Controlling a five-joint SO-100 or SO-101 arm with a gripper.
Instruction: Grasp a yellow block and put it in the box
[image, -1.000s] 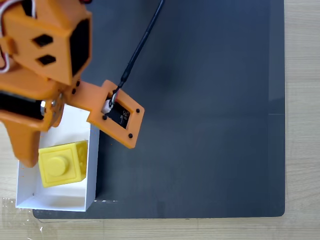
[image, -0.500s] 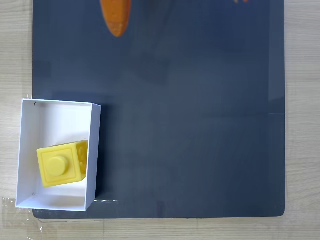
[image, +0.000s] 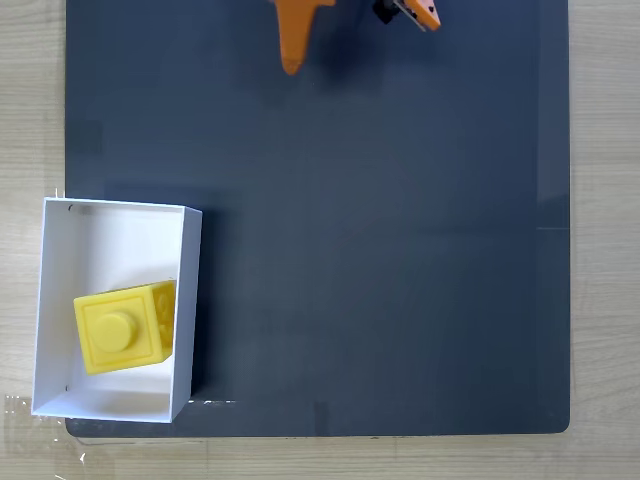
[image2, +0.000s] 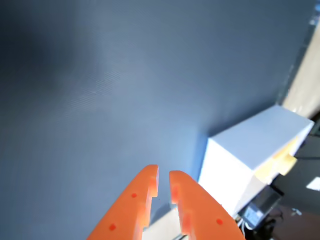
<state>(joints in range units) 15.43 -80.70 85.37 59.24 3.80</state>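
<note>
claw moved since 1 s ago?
Yes. In the fixed view the claw has left the box at lower left and sits at the mat's top edge.

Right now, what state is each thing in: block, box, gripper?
yellow block: inside the box, resting on its floor toward the right wall in the fixed view, stud up, nothing holding it.
box: open-topped, upright, at the mat's left edge, holding the block.
gripper: empty, jaws nearly closed with a narrow gap, above bare mat and away from the box.
mat: flat, dark, under the box's right side.
</note>
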